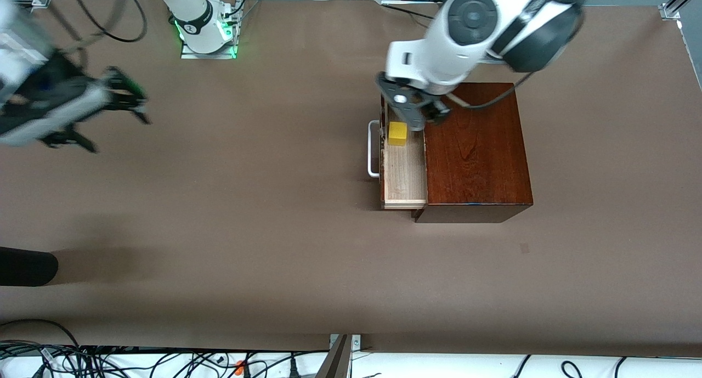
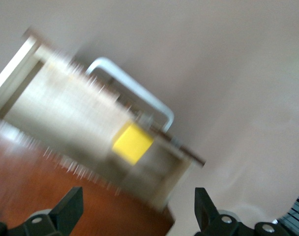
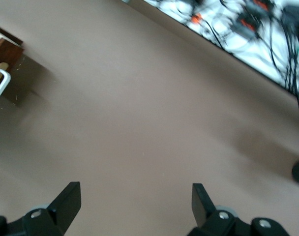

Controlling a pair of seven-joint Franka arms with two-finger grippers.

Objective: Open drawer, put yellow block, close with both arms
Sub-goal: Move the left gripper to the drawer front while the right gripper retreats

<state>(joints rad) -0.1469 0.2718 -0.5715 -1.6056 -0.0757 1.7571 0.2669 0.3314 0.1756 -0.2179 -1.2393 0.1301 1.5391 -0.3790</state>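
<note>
Front view shows my left gripper open and empty over the pale-wood drawer, the small, light, rigid yellow cube lying inside. My right gripper, spread wide and empty over bare table, is moving; I judge the stiff white U-shaped handle the best push point.

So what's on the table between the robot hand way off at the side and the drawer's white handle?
Nothing: the front view shows bare table between the right gripper and the handle.

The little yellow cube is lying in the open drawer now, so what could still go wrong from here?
1. The left hand is open well above the yellow block in the drawer; dipping low while the drawer is pushed in might catch its fingers against the wooden box.
2. The right hand, open, is over bare table toward the right arm's end, away from the white handle; a skewed push there might jam the drawer.
</note>
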